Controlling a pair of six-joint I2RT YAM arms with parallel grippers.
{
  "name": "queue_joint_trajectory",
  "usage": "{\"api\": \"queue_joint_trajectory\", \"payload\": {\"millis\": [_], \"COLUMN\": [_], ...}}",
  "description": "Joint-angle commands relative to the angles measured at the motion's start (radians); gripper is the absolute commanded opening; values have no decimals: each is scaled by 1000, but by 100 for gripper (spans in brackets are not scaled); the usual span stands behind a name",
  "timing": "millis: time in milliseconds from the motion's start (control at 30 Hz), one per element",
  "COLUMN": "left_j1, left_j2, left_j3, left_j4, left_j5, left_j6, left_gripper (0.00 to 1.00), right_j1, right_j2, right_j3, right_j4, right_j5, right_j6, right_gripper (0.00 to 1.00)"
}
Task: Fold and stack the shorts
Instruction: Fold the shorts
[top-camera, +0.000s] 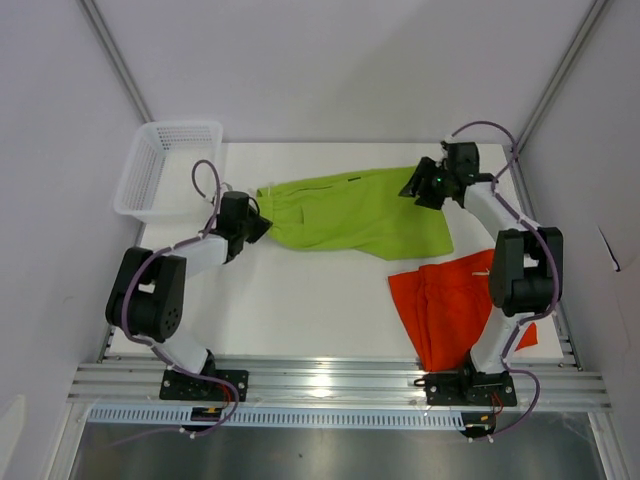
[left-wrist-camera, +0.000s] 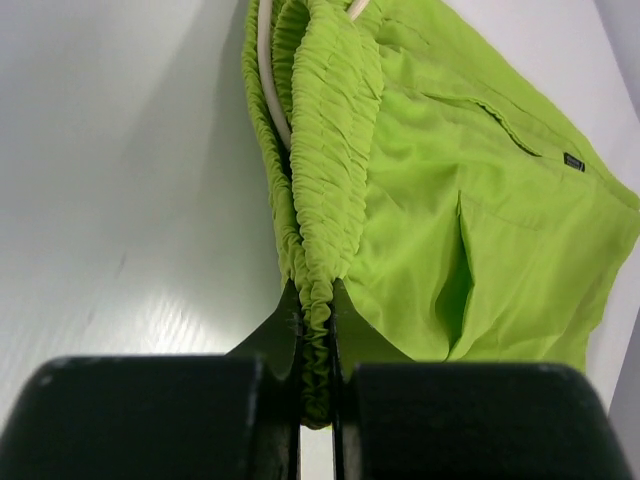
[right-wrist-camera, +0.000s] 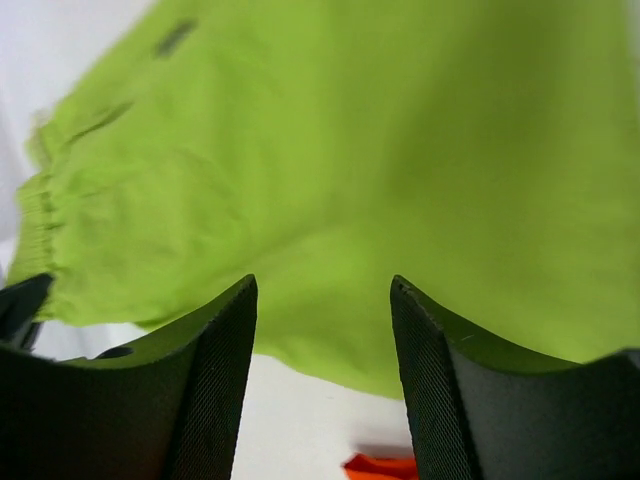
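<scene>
Lime shorts (top-camera: 360, 212): spread across the far middle of the surface (top-camera: 320, 300).
Left hand (left-wrist-camera: 317, 340): clamped shut on their waistband, left end.
Right hand (right-wrist-camera: 322, 285): jaws apart, holding nothing, over the right hem.
Orange shorts (top-camera: 445, 300): near right, partly under the right arm.
Risk: one-sided pull may drag the cloth askew.
Basket (top-camera: 135, 180): far left; nothing visible inside.
</scene>
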Motion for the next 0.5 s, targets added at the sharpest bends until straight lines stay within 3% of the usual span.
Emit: {"api": "queue_joint_trajectory", "payload": {"millis": [0,200,467], "left_j1": [-41,-87,-181], "left_j2": [-92,-126,-153], "left_j3": [-54,-66,-156], "left_j4": [-48,-220,-168], "left_j5": [-35,-21,-1], "left_j6": [-68,-172,-272], "left_gripper": [3,7,9], "right_j1": [110,289,426], "right_j2": [29,160,370], "right_j3": [95,210,322], "right_j4": [24,109,261], "right_j5": [-83,-167,-285], "right_j6": [-19,45,174], "right_gripper": [60,61,61]}}
